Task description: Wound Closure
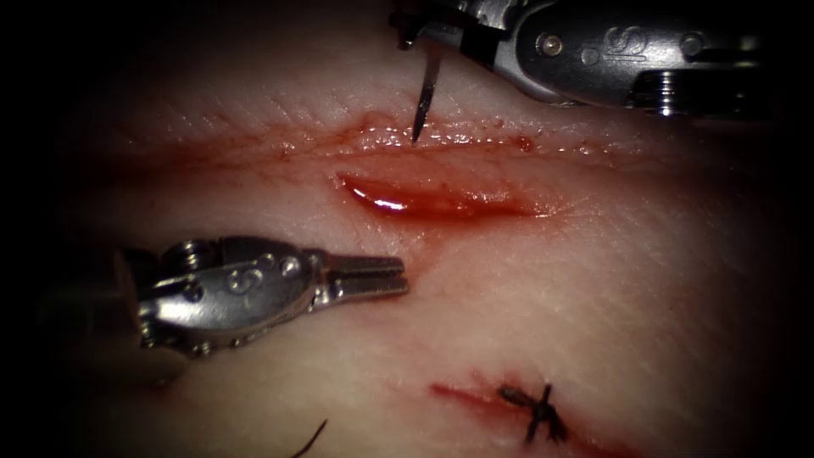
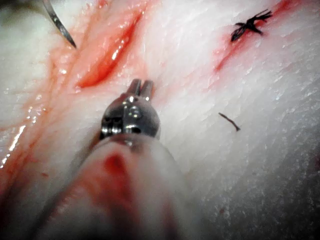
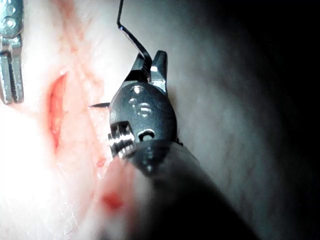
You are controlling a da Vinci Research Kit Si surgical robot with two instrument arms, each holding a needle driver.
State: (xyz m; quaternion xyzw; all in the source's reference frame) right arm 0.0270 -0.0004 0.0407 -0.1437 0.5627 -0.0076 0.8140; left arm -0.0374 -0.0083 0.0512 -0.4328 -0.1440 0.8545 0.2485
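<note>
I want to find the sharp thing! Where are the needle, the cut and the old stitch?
needle (image 1: 423, 106): endoscope view, mid shaft.
cut (image 1: 432, 200): endoscope view, red middle.
stitch (image 1: 536, 407): endoscope view, the knot.

The needle (image 1: 424, 100) hangs from the right tool (image 1: 415, 32) behind the cut (image 1: 437, 199); the left tool (image 1: 373, 278) lies before it, leftward.

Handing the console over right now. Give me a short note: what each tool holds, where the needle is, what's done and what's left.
Right tool: shut on the needle near its back end; tip points down at the tissue just above the open cut, not in it.
Left tool: shut, holding nothing, resting below the cut.
Done: one knotted stitch on the lower small cut. A loose thread end lies nearby.
Left: the open cut has no stitches.
</note>
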